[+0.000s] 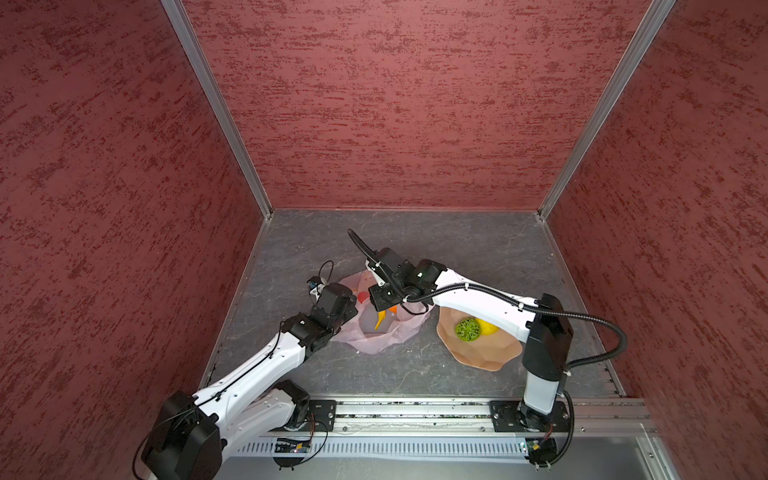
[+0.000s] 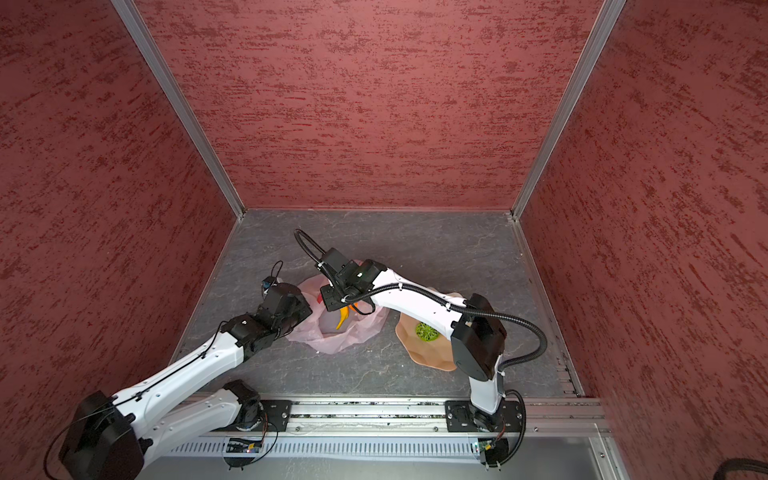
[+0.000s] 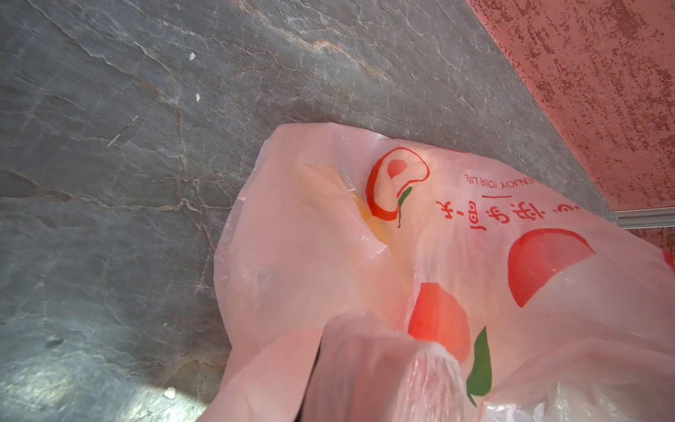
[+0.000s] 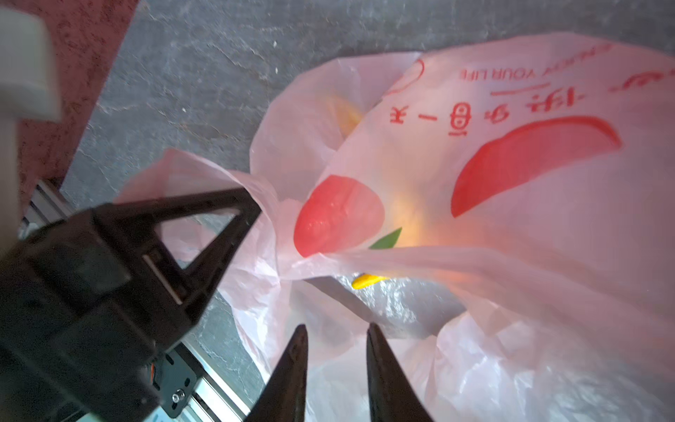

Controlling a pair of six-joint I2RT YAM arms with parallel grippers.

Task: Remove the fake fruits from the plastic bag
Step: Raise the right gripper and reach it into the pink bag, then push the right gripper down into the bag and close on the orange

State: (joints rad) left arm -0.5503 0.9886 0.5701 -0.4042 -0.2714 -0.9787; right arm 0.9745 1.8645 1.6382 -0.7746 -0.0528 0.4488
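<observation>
The pale-pink plastic bag [image 1: 374, 337] [image 2: 332, 340] lies crumpled mid-floor, mouth open towards the front. Inside it I see a yellow banana [image 1: 379, 320] [image 2: 342, 319] [image 4: 365, 281] and an orange piece [image 1: 392, 309]. My left gripper [image 1: 350, 308] is shut on the bag's rim; in the right wrist view one of its fingers [image 4: 226, 226] holds the film [image 4: 511, 255] up, and in the left wrist view film [image 3: 310, 255] drapes over the jaws. My right gripper [image 4: 336, 329] hovers over the bag's mouth, jaws a little apart, nothing between them. A green lattice ball [image 1: 468, 329] [image 2: 427, 331] and yellow lemon [image 1: 489, 328] sit outside the bag.
A tan wavy-edged dish [image 1: 478, 355] [image 2: 428, 358] holds the ball and lemon, right of the bag and partly under my right arm. Red textured walls close in three sides. A metal rail [image 1: 415, 415] runs along the front edge.
</observation>
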